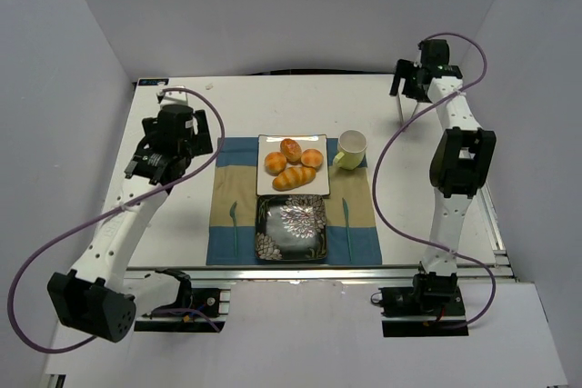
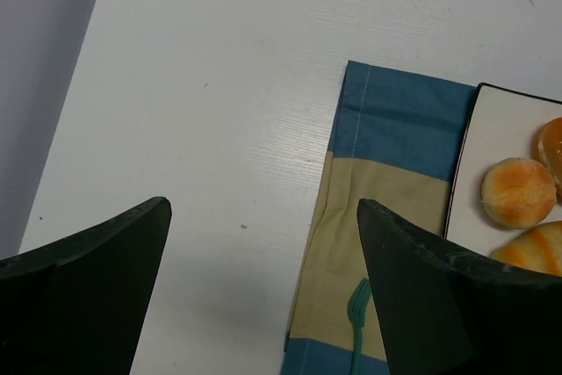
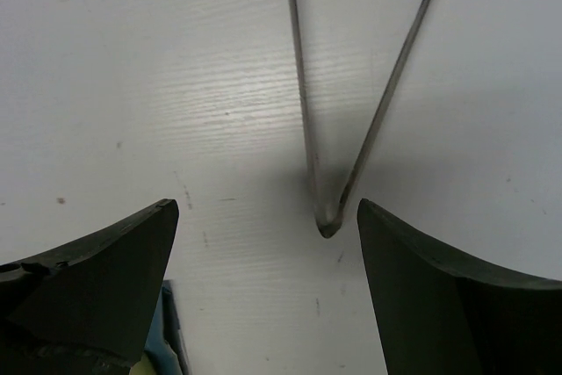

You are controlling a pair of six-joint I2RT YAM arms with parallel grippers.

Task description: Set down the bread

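Several golden breads, round buns and one long roll (image 1: 294, 178), lie on a white square plate (image 1: 268, 186) at the far end of a blue and tan placemat (image 1: 227, 190). A dark flowered plate (image 1: 291, 229) sits empty in front of it. My left gripper (image 1: 148, 168) is open and empty over bare table left of the mat. The left wrist view shows a round bun (image 2: 518, 192) and the white plate's rim (image 2: 464, 164) at the right, beyond my open left gripper (image 2: 263, 206). My right gripper (image 1: 406, 86) is open and empty at the far right, above metal tongs (image 1: 401, 111).
A pale yellow cup (image 1: 351, 147) stands just right of the white plate. The tongs (image 3: 299, 85) lie on the table with their joined end between my open right gripper (image 3: 268, 204) fingers. A green fork (image 2: 357, 305) lies on the mat. Grey walls enclose the table.
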